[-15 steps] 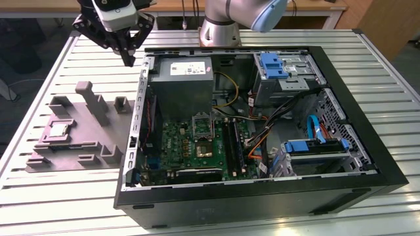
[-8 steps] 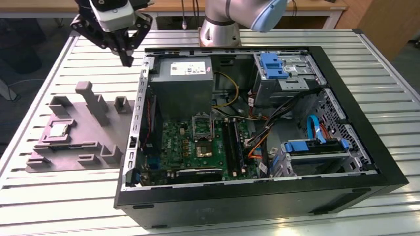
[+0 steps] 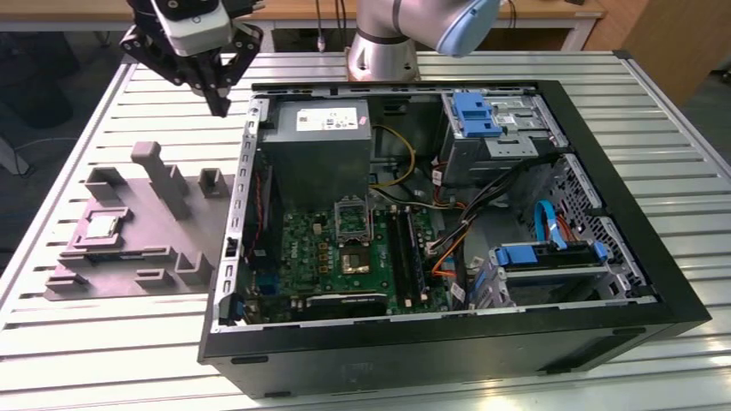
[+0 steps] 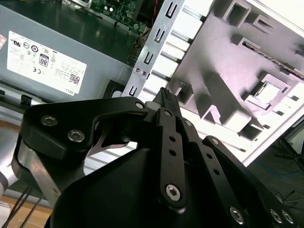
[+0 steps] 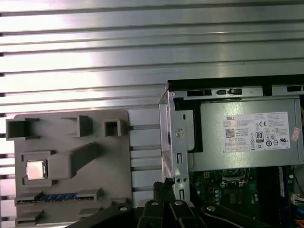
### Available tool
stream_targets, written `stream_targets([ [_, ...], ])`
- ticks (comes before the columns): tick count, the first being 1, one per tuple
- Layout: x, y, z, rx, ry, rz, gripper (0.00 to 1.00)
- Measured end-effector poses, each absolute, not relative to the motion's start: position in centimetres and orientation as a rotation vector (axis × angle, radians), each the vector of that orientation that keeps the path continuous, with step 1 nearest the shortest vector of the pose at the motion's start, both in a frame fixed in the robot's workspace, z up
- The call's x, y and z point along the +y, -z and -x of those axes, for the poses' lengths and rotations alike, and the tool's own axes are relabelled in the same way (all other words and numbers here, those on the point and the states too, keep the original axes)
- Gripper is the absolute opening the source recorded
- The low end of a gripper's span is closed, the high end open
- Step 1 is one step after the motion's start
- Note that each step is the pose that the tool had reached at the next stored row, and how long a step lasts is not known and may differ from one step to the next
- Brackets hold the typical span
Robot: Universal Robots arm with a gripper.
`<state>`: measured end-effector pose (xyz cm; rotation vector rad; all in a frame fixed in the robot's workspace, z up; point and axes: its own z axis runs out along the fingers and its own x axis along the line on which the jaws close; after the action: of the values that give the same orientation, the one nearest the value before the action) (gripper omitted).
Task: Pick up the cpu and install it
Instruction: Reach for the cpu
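The cpu (image 3: 101, 227), a small square chip with a silvery top, lies in a pocket of a grey holder (image 3: 137, 257) on the table, at the exterior view's left of the open computer case. Both wrist views show the cpu (image 5: 35, 169) (image 4: 269, 93) in that pocket. My gripper (image 3: 217, 104) hangs above the table behind the holder, near the case's back corner, well away from the cpu. Its fingers are shut together with nothing between them, and its tip (image 4: 164, 93) (image 5: 164, 186) shows in both wrist views. The motherboard's dark socket (image 3: 349, 259) lies inside the case.
The open black case (image 3: 617, 214) takes up the table's middle and right. Inside are a grey power supply (image 3: 325, 128) with a white label, blue-handled drive bays (image 3: 549, 253) and loose cables. Tall blocks stand up from the grey holder (image 5: 76, 156). The table is slatted metal.
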<state>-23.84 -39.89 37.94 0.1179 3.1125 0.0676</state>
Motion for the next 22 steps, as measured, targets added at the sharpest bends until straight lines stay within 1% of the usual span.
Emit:
stream_targets([
  [22, -39.89, -37.86, 24.35, 3.113, -0.068, -0.118, 0.11],
])
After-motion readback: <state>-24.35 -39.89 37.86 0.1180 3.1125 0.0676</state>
